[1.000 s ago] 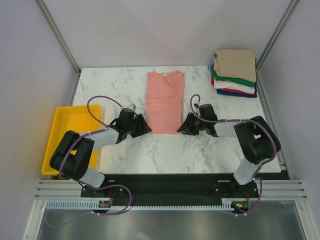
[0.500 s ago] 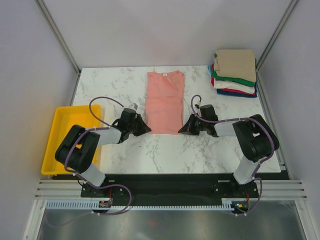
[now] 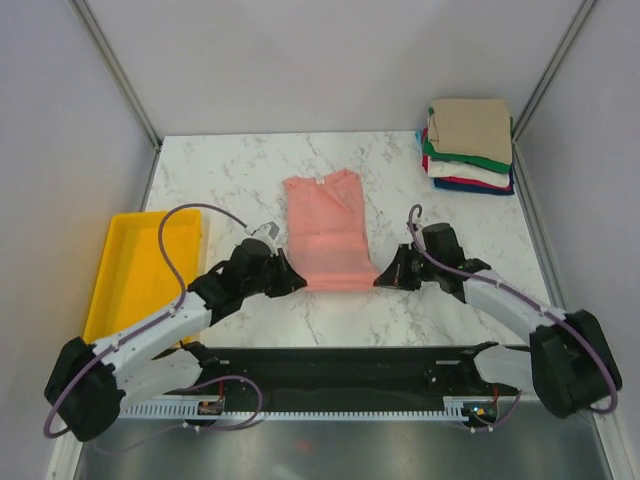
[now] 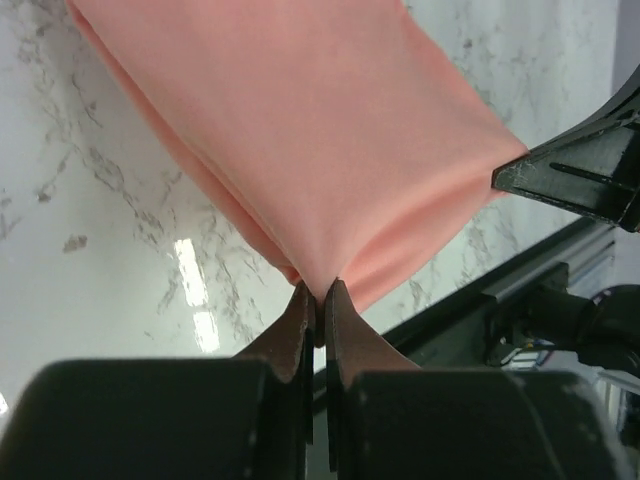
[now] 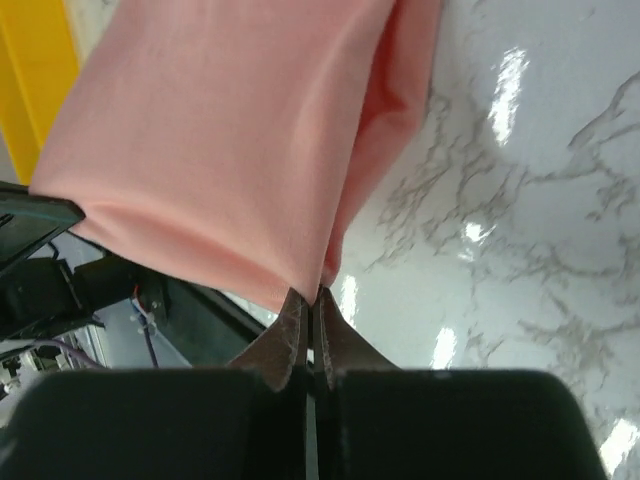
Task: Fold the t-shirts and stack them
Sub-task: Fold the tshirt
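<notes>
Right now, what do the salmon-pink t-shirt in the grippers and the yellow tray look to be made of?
The salmon-pink t-shirt: seemingly soft knit cloth, matte; it drapes and creases where the left gripper and right gripper pinch it. The yellow rectangular tray: probably moulded plastic, smooth; rigid raised rim.

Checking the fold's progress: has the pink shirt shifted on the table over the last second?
Yes. The pink shirt slid toward the arms' bases: its collar now lies farther from the far edge of the table.
</notes>
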`<state>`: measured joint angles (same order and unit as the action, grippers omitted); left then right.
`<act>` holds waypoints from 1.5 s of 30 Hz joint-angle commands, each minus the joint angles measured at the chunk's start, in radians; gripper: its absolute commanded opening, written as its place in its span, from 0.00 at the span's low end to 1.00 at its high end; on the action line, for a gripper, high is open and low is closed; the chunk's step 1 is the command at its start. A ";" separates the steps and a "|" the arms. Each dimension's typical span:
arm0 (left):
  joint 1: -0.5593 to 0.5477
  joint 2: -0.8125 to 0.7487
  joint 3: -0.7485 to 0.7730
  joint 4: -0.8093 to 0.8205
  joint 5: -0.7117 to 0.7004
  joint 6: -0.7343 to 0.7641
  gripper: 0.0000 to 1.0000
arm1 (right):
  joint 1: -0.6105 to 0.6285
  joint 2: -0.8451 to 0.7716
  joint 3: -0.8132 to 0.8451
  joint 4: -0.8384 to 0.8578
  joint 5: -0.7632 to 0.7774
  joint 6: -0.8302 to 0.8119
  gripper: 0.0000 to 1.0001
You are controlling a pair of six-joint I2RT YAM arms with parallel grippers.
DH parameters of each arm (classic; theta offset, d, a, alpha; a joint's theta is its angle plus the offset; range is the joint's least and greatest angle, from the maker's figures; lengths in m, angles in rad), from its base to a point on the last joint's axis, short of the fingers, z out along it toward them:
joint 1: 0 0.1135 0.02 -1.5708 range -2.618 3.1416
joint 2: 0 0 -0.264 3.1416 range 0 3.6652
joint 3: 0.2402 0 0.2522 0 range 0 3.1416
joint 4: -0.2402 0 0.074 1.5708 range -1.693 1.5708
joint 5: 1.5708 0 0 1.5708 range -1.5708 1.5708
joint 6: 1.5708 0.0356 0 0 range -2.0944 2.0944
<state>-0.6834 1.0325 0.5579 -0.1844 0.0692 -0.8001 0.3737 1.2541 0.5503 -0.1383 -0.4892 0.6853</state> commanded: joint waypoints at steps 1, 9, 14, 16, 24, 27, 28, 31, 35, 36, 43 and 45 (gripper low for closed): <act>-0.004 -0.130 0.011 -0.257 -0.037 -0.072 0.02 | 0.002 -0.160 0.005 -0.250 0.029 -0.033 0.00; -0.010 -0.276 0.181 -0.475 0.037 -0.099 0.02 | 0.060 -0.377 0.183 -0.515 0.075 -0.009 0.00; -0.008 -0.204 0.313 -0.527 0.012 -0.050 0.02 | 0.060 -0.317 0.342 -0.567 0.147 -0.050 0.00; -0.007 -0.151 0.358 -0.540 -0.003 -0.039 0.02 | 0.062 -0.264 0.405 -0.592 0.194 -0.078 0.00; 0.044 -0.038 0.445 -0.555 0.061 -0.050 0.02 | 0.059 -0.117 0.504 -0.598 0.183 -0.130 0.00; 0.068 -0.017 0.461 -0.584 0.098 -0.050 0.02 | 0.057 -0.096 0.528 -0.607 0.169 -0.136 0.00; 0.077 -0.012 0.461 -0.584 0.106 -0.047 0.02 | 0.059 -0.087 0.542 -0.607 0.173 -0.142 0.00; 0.143 0.027 0.468 -0.592 0.153 -0.004 0.02 | 0.054 -0.004 0.572 -0.612 0.179 -0.162 0.00; 0.240 0.099 0.502 -0.578 0.184 0.058 0.02 | 0.045 0.112 0.638 -0.600 0.210 -0.197 0.00; 0.275 0.124 0.529 -0.573 0.194 0.091 0.02 | 0.036 0.138 0.666 -0.593 0.218 -0.204 0.00; 0.349 0.480 0.714 -0.454 0.260 0.171 0.02 | -0.010 0.424 0.839 -0.508 0.293 -0.205 0.00; 0.363 0.609 0.779 -0.455 0.271 0.191 0.02 | -0.021 0.488 0.896 -0.498 0.304 -0.202 0.00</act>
<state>-0.3511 1.5406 1.2484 -0.6651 0.3252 -0.7071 0.3878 1.6764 1.3560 -0.6571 -0.3000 0.5175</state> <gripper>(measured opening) 0.045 0.011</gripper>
